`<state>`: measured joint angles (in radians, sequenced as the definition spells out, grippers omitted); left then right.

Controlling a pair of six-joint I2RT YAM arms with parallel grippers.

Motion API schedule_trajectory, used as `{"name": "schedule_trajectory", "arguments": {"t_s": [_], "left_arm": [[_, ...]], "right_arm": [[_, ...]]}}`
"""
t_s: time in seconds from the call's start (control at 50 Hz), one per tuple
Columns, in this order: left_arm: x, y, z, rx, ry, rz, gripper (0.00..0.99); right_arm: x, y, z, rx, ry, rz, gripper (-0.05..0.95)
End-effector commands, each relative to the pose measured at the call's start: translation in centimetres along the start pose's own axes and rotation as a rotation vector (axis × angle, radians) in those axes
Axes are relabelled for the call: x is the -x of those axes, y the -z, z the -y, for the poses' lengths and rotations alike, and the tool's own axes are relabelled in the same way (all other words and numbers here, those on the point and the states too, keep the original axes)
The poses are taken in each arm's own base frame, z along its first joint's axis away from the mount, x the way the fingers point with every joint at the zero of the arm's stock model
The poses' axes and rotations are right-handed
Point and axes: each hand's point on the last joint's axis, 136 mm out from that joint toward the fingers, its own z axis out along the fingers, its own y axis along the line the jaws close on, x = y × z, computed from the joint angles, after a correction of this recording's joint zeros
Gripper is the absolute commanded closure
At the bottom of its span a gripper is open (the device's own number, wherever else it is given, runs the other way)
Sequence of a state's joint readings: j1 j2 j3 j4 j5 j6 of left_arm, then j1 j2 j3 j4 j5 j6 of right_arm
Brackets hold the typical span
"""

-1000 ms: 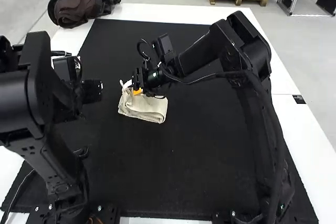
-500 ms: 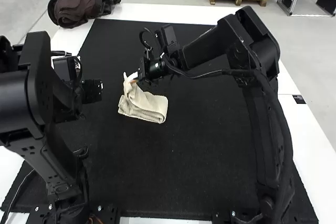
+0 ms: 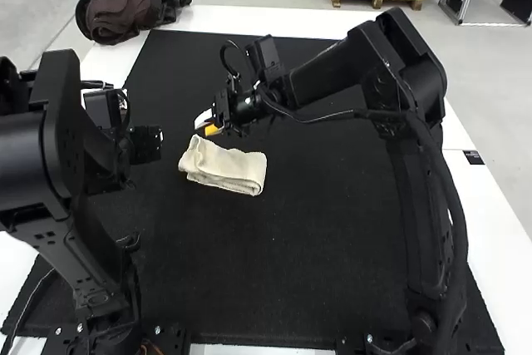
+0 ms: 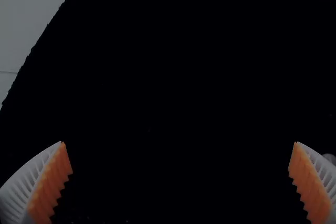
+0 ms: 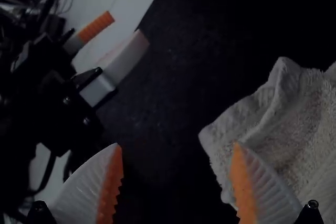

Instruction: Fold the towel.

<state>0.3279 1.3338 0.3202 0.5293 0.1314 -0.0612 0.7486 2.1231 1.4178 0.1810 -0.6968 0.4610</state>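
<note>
The left arm (image 3: 66, 172) stands bent at the left of the table's (image 3: 470, 193) near edge, the left gripper (image 3: 146, 144) spread wide. From that edge's right, the right arm (image 3: 328, 75) rises and angles inward past the middle, the right gripper (image 3: 206, 125) tilted down and parted.

A cream towel (image 3: 229, 170) with a nubby pile is seen laid on the black surface (image 3: 332, 222), slightly left of centre in the high view. It is folded into a small, roughly oblong bundle, more than one layer being shown along its lower edge. Its right part is kept fairly flat; its upper-left end is rumpled, and raised creases are shown there in the right wrist view.
</note>
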Motion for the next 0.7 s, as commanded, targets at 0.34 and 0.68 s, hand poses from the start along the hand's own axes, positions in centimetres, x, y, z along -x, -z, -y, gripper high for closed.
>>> {"name": "schedule_trajectory", "arguments": {"t_s": [0.34,0.68], "left_arm": [[-0.3,0.5,0.3,-0.011,-0.003,0.010,0.030],[0.2,0.5,0.4,-0.019,-0.005,0.030,0.030]], "right_arm": [[-0.8,2.1,-0.5,0.028,0.005,-0.002,0.92],[-2.7,0.5,1.2,0.047,0.000,0.000,0.92]]}}
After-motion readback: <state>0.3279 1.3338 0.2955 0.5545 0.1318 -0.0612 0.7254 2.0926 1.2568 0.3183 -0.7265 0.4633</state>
